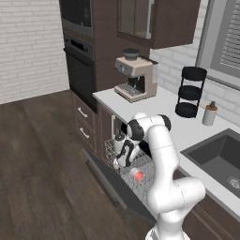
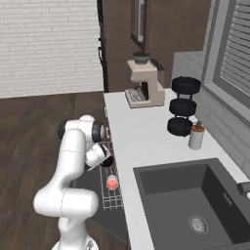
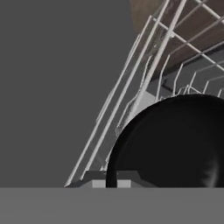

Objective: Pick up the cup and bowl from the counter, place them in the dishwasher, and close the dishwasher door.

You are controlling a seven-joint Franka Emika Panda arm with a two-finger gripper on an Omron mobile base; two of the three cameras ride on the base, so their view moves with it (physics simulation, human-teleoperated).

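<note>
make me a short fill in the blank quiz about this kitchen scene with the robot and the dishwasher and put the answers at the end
1. The cup with the red top sits in the dishwasher's wire ____.
2. The dishwasher door is ____.
3. The bowl in front of the hand camera is coloured ____.
4. The coffee machine stands on the ____.

Missing words: rack; open; black; counter

Your two base views look down from behind over the same wire rack [image 1: 136,173]; your hand view sits close above it.
</note>
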